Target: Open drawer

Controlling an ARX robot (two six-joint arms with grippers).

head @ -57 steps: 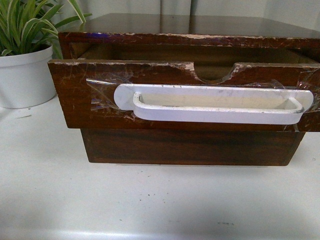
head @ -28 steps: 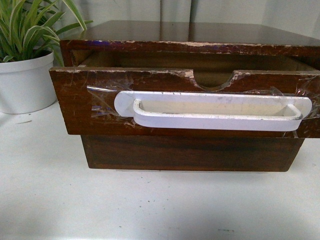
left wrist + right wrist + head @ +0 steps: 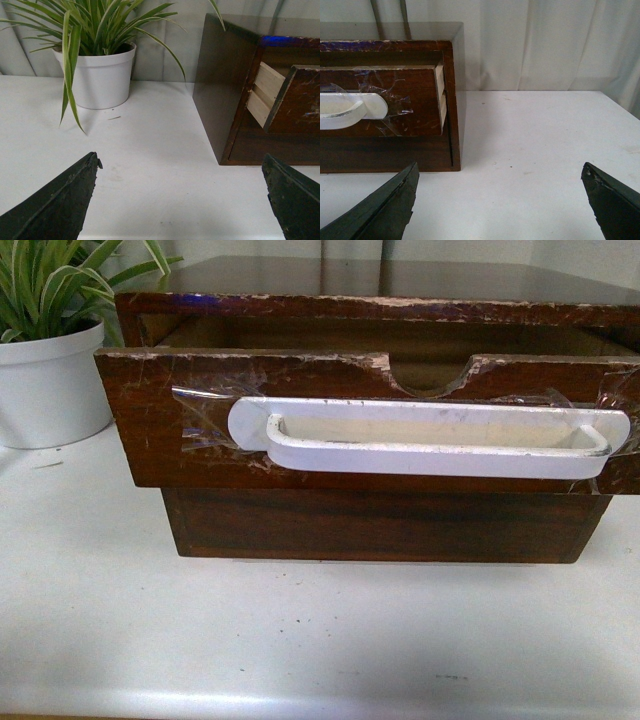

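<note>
The drawer (image 3: 160, 430) is the upper one of a small dark wood cabinet; its scratched brown front stands pulled out past the cabinet. A long white plastic handle (image 3: 430, 438) is taped to it, below a half-round notch (image 3: 430, 375). The drawer's pale wooden side (image 3: 262, 92) shows in the left wrist view, its handle end (image 3: 350, 110) in the right wrist view. My left gripper (image 3: 182, 165) is open and empty over the white table, to the left of the cabinet. My right gripper (image 3: 500, 172) is open and empty, to the right of the cabinet. Neither gripper shows in the front view.
A plain handle-less lower drawer front (image 3: 380, 525) sits under the open drawer. A white pot with a striped green plant (image 3: 45, 380) stands left of the cabinet, also in the left wrist view (image 3: 100, 75). A white curtain (image 3: 545, 45) hangs behind the white table (image 3: 300, 640).
The view has bobbed slightly: the cabinet sat lower in the picture half a second ago and is now back up. The drawer stays pulled out by the same amount.
</note>
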